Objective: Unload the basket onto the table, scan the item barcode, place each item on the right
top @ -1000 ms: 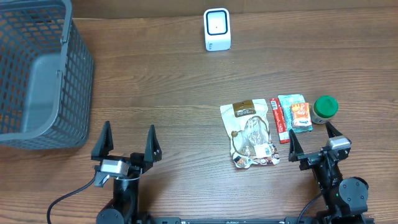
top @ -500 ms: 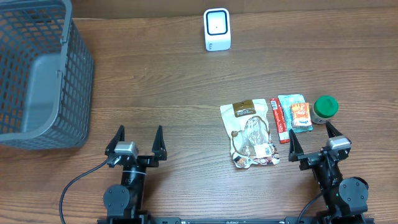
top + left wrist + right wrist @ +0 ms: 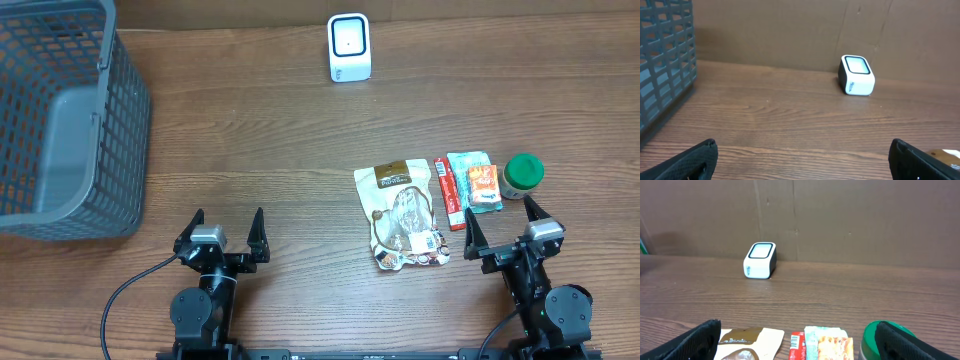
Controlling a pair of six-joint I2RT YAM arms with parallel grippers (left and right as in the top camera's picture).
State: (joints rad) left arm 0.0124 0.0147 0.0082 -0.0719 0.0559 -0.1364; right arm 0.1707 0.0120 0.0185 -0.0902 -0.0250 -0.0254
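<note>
The white box-shaped barcode scanner with a dark-rimmed window [image 3: 349,47] stands at the far edge of the brown wooden table [image 3: 260,130], its window tilted upward, well apart from everything else. The goods lie in a row on the right half of the table: a brown and white snack pouch [image 3: 403,213] lying flat with a white label at its near end, a slim red stick packet [image 3: 449,192] just beside it, a teal packet [image 3: 466,162] with a small orange sachet [image 3: 484,186] lying on it, and a small jar with a green lid [image 3: 523,173] standing upright at the right end. The right gripper [image 3: 498,215] hovers just near of this row, its jaws spread wide and holding nothing; the orange sachet and the jar sit directly ahead of its fingers [image 3: 695,340]. The left gripper [image 3: 228,214] is well above bare wood on the near left, jaws equally wide and empty, with the pouch off to its right. A grey plastic lattice basket [image 3: 125,130] fills the far left corner, near that arm's reach, and a black cable [image 3: 130,295] trails from the left gripper.
</note>
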